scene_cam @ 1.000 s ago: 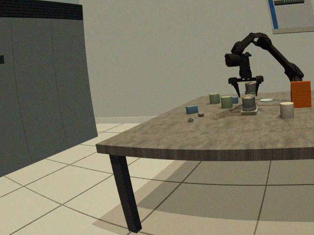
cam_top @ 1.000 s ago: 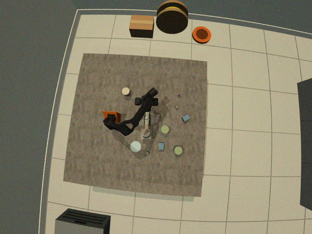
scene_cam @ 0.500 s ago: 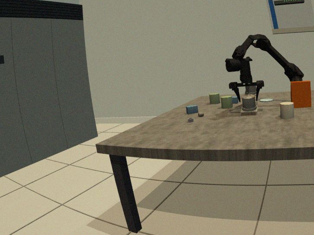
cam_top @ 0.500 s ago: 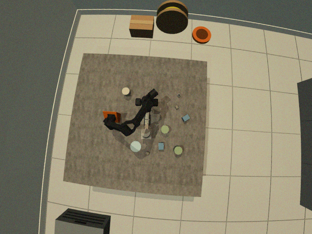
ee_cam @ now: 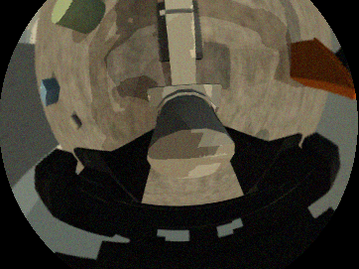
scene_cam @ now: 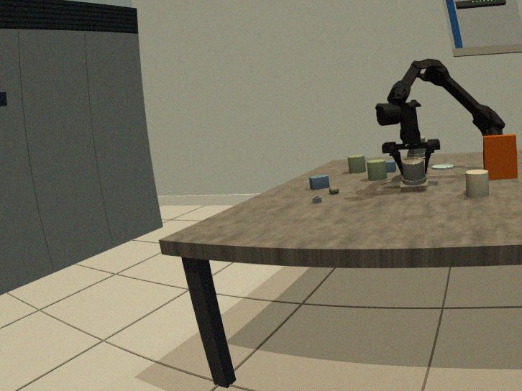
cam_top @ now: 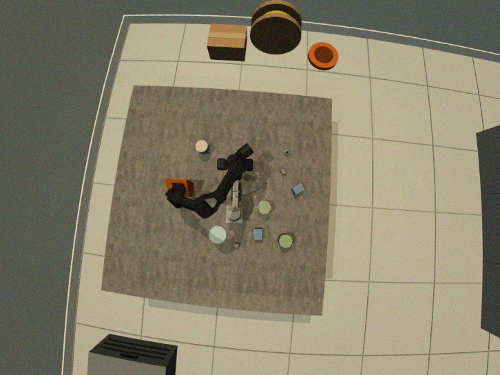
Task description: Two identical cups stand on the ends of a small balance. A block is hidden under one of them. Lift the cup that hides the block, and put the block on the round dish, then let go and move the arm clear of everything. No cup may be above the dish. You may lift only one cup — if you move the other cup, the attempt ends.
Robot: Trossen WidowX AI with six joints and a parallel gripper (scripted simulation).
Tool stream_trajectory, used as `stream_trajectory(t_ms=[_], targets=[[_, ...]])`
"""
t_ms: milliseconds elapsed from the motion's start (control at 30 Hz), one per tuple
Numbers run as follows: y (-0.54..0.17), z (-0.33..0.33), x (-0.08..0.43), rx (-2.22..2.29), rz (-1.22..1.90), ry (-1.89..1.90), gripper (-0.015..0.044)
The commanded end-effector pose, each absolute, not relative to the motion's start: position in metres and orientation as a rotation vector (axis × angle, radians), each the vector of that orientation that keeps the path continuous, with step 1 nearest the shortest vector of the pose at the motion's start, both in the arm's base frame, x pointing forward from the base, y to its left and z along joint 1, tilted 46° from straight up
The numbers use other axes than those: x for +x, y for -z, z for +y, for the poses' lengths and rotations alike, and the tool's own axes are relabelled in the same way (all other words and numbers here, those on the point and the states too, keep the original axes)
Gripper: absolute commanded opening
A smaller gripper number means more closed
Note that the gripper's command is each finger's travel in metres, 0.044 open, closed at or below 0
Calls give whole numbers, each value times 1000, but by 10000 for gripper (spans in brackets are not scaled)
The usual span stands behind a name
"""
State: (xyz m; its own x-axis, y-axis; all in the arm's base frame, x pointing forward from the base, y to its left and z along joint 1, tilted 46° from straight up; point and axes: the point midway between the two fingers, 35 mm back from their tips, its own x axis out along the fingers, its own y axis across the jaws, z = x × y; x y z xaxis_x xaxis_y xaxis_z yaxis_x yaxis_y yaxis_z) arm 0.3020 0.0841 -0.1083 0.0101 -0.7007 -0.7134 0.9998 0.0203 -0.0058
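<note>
Green cylinders (scene_cam: 376, 169) and blue blocks (scene_cam: 318, 182) sat beside the balance (ee_cam: 179, 33) on the counter (scene_cam: 348, 229), w/ the orange box (scene_cam: 499, 156) by my base; nothing stood betw. me and the near cup (scene_cam: 413, 169). Top view hid that cup under my arm; wrist cam showed it (ee_cam: 190, 144) plainly, betw. my fingers. Far cup (cam_top: 233, 213) sat at the beam's other end, round dish (cam_top: 217, 234) just beyond. Arm arched, wrist pointing down. My pincer (scene_cam: 411, 160) straddled the cup, partly open, gripping nothing yet.

Matte black jointed arm (scene_cam: 453, 86), black base (scene_cam: 499, 156).
</note>
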Motion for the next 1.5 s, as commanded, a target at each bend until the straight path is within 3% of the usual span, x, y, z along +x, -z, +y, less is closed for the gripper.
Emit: stream_trajectory(t_ms=[0,100,500,1467], targets=[[109,83,302,603,628,1460,335],[109,83,302,603,628,1460,315],[103,91,304,604,629,1459,0],[79,119,308,607,633,1457,0]])
